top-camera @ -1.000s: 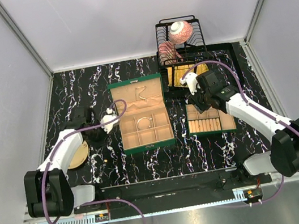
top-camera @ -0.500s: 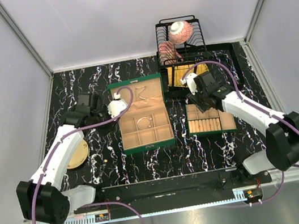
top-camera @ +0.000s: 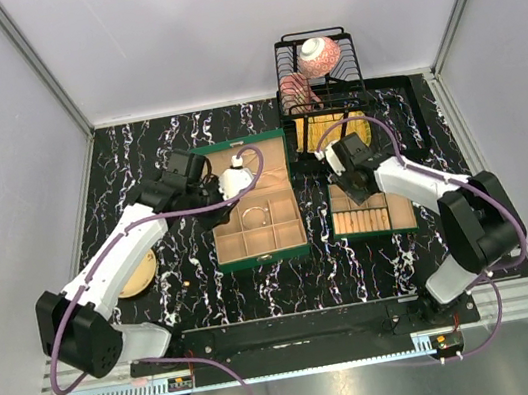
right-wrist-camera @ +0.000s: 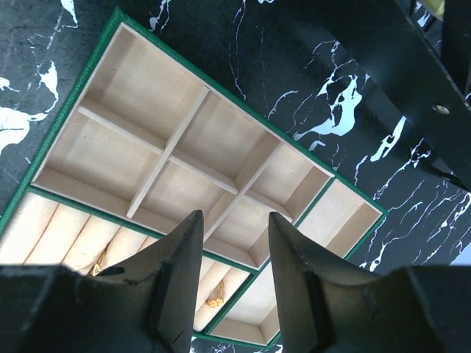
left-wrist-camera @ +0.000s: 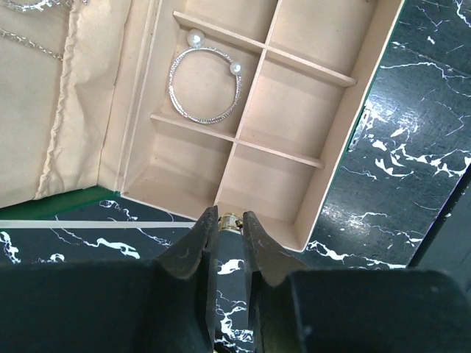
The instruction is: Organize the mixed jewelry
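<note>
The big green box [top-camera: 207,210] lies open. Thin chains [left-wrist-camera: 29,43] lie in its lid, and a thin silvery hoop [left-wrist-camera: 204,84] with two pearl ends lies in a tray compartment; the hoop also shows in the top view [top-camera: 255,215]. My left gripper [top-camera: 220,205] is at the tray's left wall, shut on a small pale-gold piece [left-wrist-camera: 230,220] at its fingertips. My right gripper [top-camera: 348,184] is open and empty above the smaller green box [top-camera: 398,226]. In the right wrist view [right-wrist-camera: 234,220] its jaws stand apart over empty compartments, with a gold piece [right-wrist-camera: 215,301] in the ring rolls.
A round gold plate [top-camera: 138,272] lies at the left, and a tiny gold bit [top-camera: 189,284] is on the black marble table. A black dish rack [top-camera: 354,66] with a pink bowl [top-camera: 318,55] stands at the back right, close behind the right gripper.
My left arm swung right from near the gold plate to the big box's left side. My right gripper came down over the small box.
</note>
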You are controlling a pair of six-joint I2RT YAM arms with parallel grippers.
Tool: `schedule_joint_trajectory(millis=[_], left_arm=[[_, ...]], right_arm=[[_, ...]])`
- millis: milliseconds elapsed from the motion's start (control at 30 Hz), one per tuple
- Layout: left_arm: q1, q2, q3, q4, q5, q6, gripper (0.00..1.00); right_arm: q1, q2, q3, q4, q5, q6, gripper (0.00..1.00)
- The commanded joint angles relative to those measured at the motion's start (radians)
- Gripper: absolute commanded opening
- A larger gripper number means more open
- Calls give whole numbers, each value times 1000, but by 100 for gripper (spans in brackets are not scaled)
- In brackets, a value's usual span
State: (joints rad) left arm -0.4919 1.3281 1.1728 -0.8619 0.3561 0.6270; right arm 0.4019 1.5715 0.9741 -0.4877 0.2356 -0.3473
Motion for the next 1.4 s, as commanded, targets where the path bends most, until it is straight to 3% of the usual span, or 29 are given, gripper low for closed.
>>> schedule_joint_trajectory(millis=[0,400,800,1367], left_arm=[[-16,10,56,47,15,-27,0],[-63,68,143,61,27,-52,0],[-73,83,157,75,14,-56,0],[-122,134,201,75,23,-75,0]], right_arm=[[-6,28,12,38,16,-5,47],[9,105,32,46,-41,27,42],[113,124,37,72,-32,73,35],[132,110,123,18,-55,134,36]])
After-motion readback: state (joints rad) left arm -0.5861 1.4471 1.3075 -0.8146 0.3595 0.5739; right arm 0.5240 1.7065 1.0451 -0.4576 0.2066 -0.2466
